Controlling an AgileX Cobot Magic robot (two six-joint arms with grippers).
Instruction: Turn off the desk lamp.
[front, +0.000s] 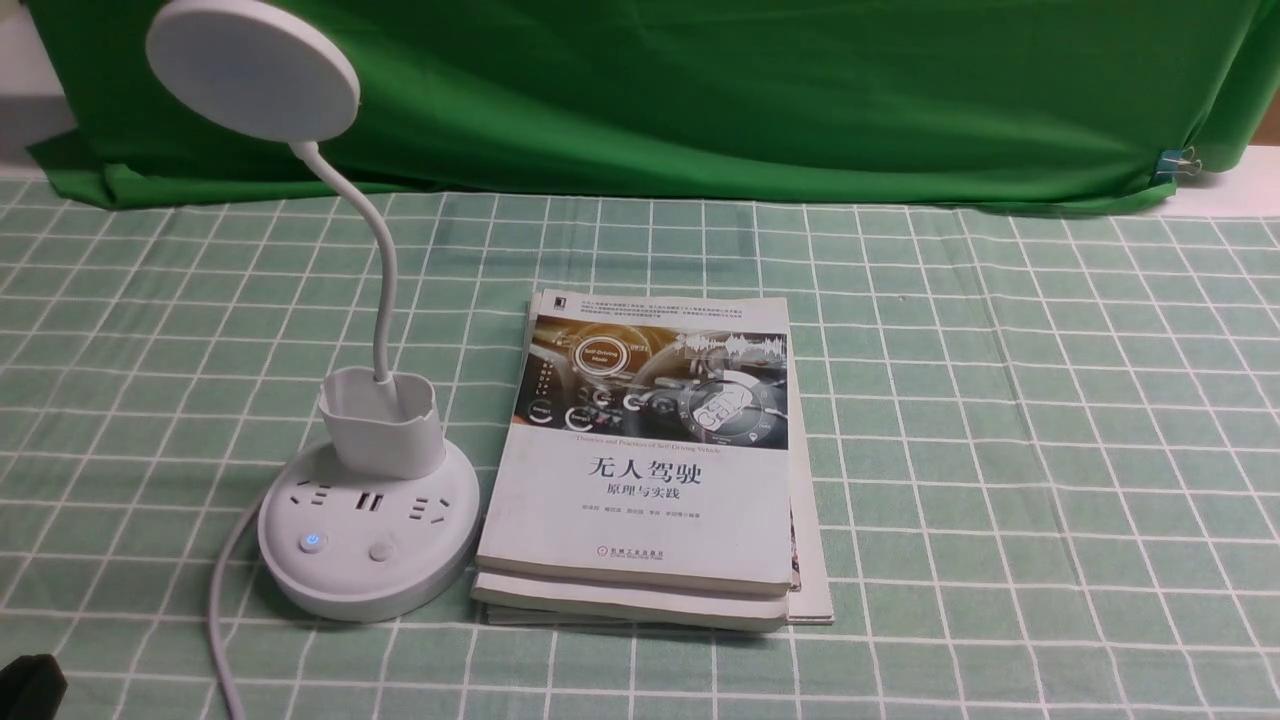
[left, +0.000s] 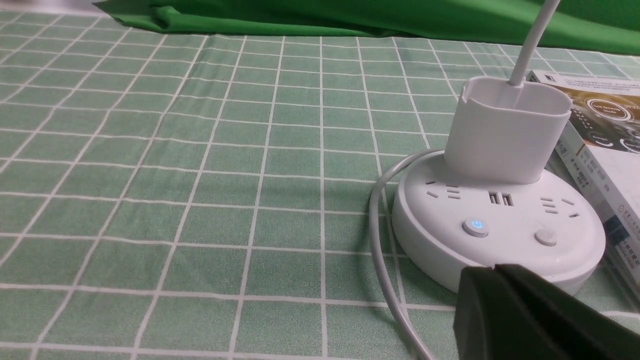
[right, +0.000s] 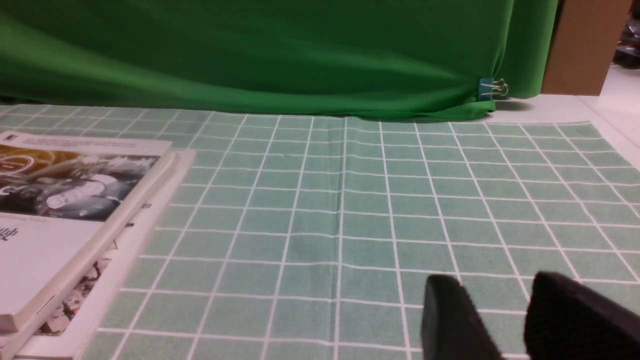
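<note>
The left fingers (left: 480, 300) are closed together; the right fingers (right: 455, 315) stand parted.

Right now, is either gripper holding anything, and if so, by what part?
Nothing is held: the left black gripper is shut with nothing visible between its tips, and the right black gripper is open and empty.

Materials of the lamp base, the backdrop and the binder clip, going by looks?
Lamp base: likely plastic, smooth satin white, molded with soft highlights. Backdrop: fabric, matte-to-soft sheen, hanging in folds. Binder clip: probably painted metal body, bare shiny wire handles.
</note>
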